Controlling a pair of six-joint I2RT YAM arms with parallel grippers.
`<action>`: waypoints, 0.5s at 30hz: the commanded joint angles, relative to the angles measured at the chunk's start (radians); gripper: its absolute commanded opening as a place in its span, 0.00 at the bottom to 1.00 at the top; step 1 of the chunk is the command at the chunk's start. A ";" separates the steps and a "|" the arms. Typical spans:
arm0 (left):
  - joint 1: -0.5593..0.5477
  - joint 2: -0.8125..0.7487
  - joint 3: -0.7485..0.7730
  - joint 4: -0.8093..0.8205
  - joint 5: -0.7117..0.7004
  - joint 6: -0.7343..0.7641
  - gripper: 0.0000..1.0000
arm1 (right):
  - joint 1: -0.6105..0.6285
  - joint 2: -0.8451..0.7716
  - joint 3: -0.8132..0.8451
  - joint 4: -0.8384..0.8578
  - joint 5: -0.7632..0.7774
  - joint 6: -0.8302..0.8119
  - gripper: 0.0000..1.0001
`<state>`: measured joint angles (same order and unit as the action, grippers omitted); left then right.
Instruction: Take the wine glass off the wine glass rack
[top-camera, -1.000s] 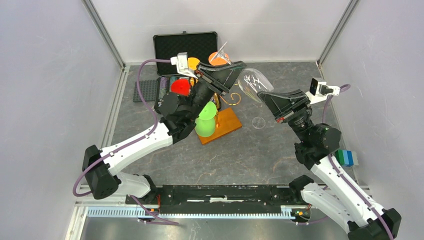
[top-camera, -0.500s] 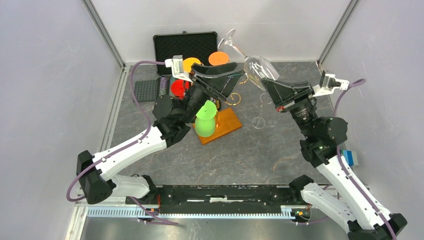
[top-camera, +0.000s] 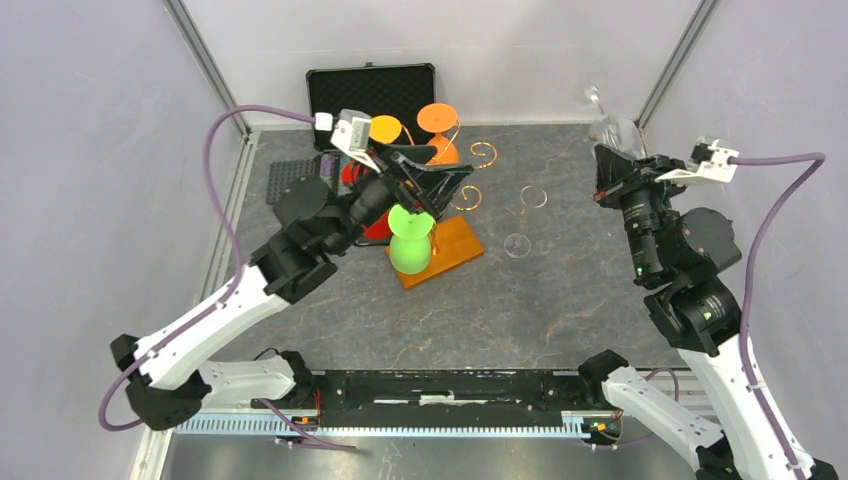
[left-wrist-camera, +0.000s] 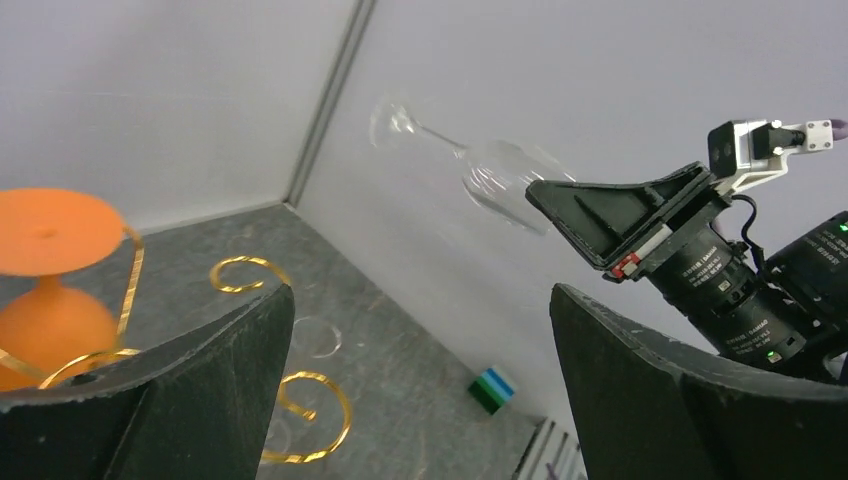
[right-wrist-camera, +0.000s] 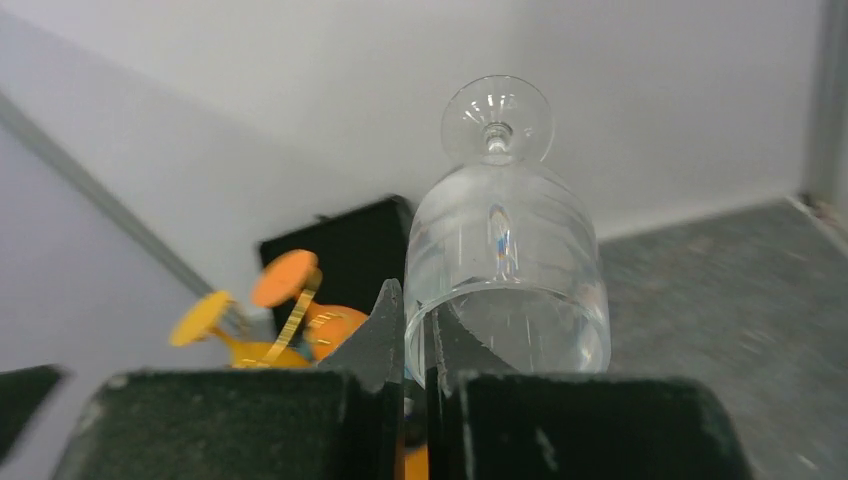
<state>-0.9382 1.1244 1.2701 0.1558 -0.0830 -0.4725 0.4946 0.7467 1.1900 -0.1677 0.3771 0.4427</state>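
Observation:
The clear wine glass (top-camera: 606, 124) is in the air near the back right corner, away from the wine glass rack (top-camera: 456, 240). My right gripper (top-camera: 608, 160) is shut on the wall of its bowl at the rim, one finger inside and one outside (right-wrist-camera: 415, 325), with the foot pointing away. The left wrist view shows the wine glass (left-wrist-camera: 492, 178) tilted in front of the right gripper (left-wrist-camera: 560, 195). My left gripper (top-camera: 438, 172) hangs open and empty beside the rack's golden spirals (left-wrist-camera: 238, 274). Orange (top-camera: 438, 118), yellow, red and green (top-camera: 410, 240) glasses hang on the rack.
A black case (top-camera: 375, 90) lies open at the back wall, and a dark grid plate (top-camera: 294, 180) at the left. Two clear rings (top-camera: 533, 196) lie on the grey table right of the rack. A blue-green block (left-wrist-camera: 493, 390) sits by the right wall.
My right arm has carried the wine glass from beside the rack toward the back right corner. My left gripper opened wide, let the glass go and drew back left.

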 joint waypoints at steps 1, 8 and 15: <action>0.001 -0.090 0.048 -0.263 -0.088 0.158 1.00 | -0.005 0.028 0.054 -0.302 0.291 -0.141 0.00; -0.001 -0.195 0.028 -0.493 -0.188 0.218 1.00 | -0.005 0.151 0.142 -0.635 0.296 -0.182 0.00; 0.000 -0.349 -0.078 -0.651 -0.271 0.224 1.00 | -0.006 0.177 0.029 -0.705 0.138 -0.203 0.00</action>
<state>-0.9382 0.8509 1.2362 -0.3767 -0.2806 -0.3084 0.4889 0.9306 1.2594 -0.8333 0.6071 0.2749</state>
